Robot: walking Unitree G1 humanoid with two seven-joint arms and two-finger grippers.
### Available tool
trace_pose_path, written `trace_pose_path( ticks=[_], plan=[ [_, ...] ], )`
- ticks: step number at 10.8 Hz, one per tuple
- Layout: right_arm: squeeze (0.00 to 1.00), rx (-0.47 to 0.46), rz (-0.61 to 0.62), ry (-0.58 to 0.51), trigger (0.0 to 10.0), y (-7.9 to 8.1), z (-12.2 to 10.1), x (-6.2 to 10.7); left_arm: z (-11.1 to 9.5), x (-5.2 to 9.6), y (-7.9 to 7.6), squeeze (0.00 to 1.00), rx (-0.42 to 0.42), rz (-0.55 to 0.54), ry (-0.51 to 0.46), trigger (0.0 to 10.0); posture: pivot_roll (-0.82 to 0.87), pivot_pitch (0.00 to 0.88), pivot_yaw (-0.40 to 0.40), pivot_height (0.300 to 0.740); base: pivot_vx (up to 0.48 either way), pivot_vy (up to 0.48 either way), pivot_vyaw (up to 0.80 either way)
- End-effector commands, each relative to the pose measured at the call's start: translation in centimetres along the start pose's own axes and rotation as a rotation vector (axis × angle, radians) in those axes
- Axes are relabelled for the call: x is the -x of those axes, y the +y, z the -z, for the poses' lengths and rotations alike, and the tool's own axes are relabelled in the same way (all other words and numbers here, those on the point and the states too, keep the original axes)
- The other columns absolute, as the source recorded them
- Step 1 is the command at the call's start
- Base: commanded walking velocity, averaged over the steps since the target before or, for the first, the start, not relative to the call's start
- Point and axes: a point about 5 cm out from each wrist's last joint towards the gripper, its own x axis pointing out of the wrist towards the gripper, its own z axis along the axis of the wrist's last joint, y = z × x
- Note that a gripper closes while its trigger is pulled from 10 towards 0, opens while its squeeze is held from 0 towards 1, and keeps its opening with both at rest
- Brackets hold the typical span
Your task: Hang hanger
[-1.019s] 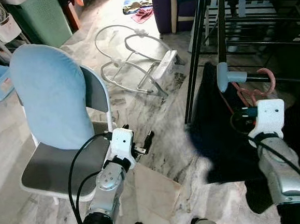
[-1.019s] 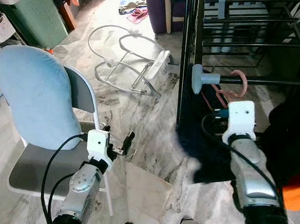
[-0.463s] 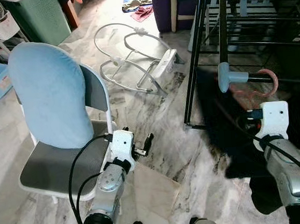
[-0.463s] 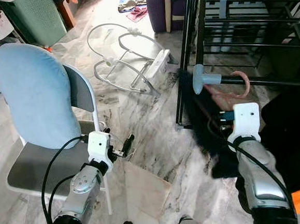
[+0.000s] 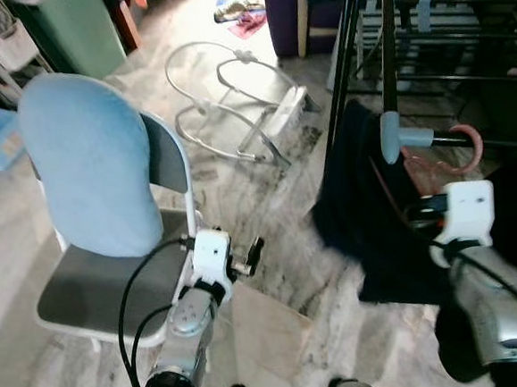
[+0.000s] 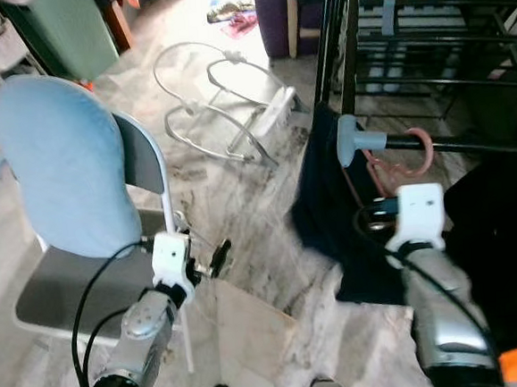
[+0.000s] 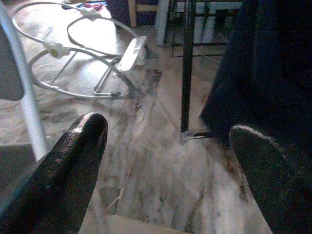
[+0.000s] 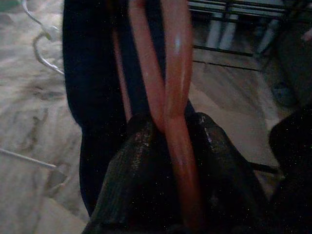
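Marble floor (image 5: pixel 268 202), veined grey, lies nearest; left gripper (image 7: pixel 168 161) hovers above it, fingers spread; right gripper (image 8: pixel 170 146) pinches a glossy pink hanger (image 8: pixel 173 87) carrying dark cloth (image 5: pixel 367 212); its hook (image 5: pixel 470 145) rests on the black drying rack (image 5: pixel 390 49) rail at right; padded blue chair (image 5: pixel 91 171) stands left; a wire bouncer frame (image 5: pixel 233 97) lies farther off.

Head stereo downward; wrist cameras close-up.

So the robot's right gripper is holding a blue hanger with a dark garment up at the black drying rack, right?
Not quite: the hanger is pink, not blue, as the right wrist view shows. The right gripper does hold it, with the dark garment, at the black drying rack.
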Motion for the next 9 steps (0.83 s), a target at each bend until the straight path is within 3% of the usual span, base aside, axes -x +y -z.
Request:
trace_pose_path(
  ticks=[1,2,4,7,9],
  plan=[
    [0.00,-0.031,-0.019,0.066,0.0,0.7,1.8,0.2,1.0,0.4,0.5,0.00,0.000,-0.020,0.043,10.0,-0.15,0.069,0.108,0.740,0.000,0.000,0.00],
    [0.00,-0.086,-0.039,0.089,0.0,1.8,2.8,0.0,1.4,0.3,0.0,0.00,0.003,-0.001,0.069,10.0,-0.16,0.055,0.111,0.740,0.000,0.000,0.00],
    [0.00,-0.100,-0.025,0.085,0.0,3.0,3.4,-0.4,1.5,-0.1,-0.7,0.00,0.006,0.025,0.079,10.0,-0.16,0.046,0.120,0.740,0.000,0.000,0.00],
    [0.00,-0.048,-0.006,0.043,0.0,3.7,3.3,-0.3,1.1,-0.6,-0.3,0.00,-0.018,-0.026,0.074,10.0,-0.15,0.055,0.101,0.740,0.000,0.000,0.00],
    [0.00,0.007,0.058,-0.058,1.9,3.1,1.6,0.0,0.2,-1.1,0.7,0.00,-0.040,-0.082,0.050,10.0,-0.16,0.078,0.107,0.740,0.000,0.000,0.00]
  ],
)
